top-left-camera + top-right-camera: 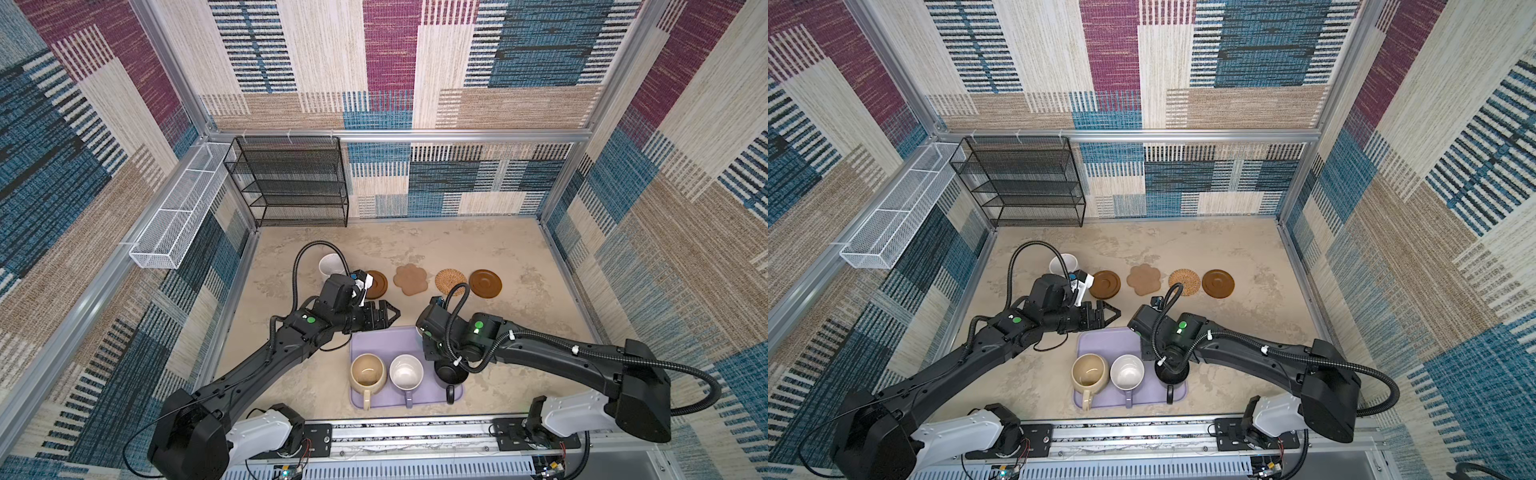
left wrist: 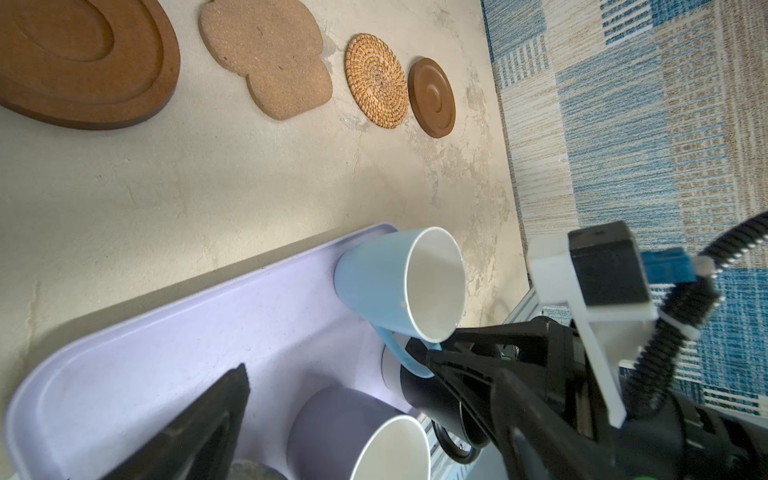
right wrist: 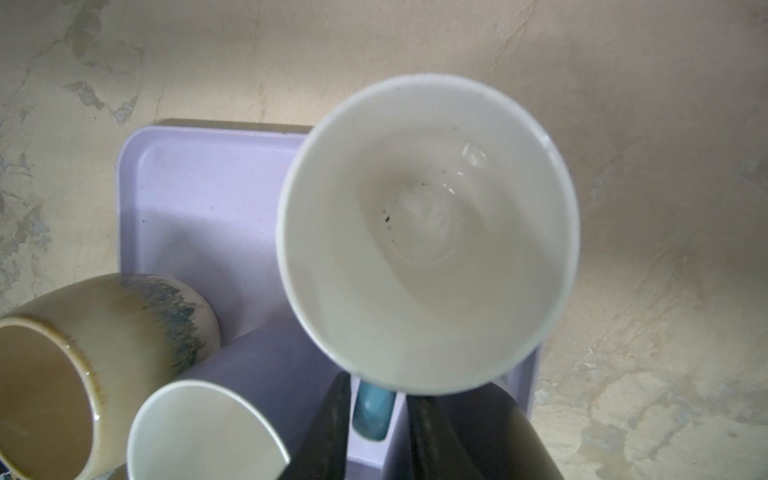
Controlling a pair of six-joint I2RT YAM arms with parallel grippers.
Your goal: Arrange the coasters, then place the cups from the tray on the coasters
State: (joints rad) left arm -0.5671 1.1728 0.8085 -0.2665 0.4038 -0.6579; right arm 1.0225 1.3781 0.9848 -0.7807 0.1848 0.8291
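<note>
In a row on the mottled beige table (image 1: pixel 498 249): grooved dark brown disc (image 1: pixel 376 284), tan cork-like paw shape (image 1: pixel 411 279), round woven rattan mat (image 1: pixel 451 281), second brown disc (image 1: pixel 485 283). Left of the row, speckled white mug (image 1: pixel 330 266), partly hidden by the arm. On the smooth lavender tray (image 1: pixel 374 345): rounded beige mug (image 1: pixel 368 370), lavender mug (image 1: pixel 406 371), black mug (image 1: pixel 451 374), glossy light blue mug (image 2: pixel 374 286) at a corner. Left gripper (image 1: pixel 392 318) spread wide, holding nothing, over the tray's far edge. Right gripper (image 3: pixel 376 388) with fingers either side of the blue handle; clamped or not, cannot tell
</note>
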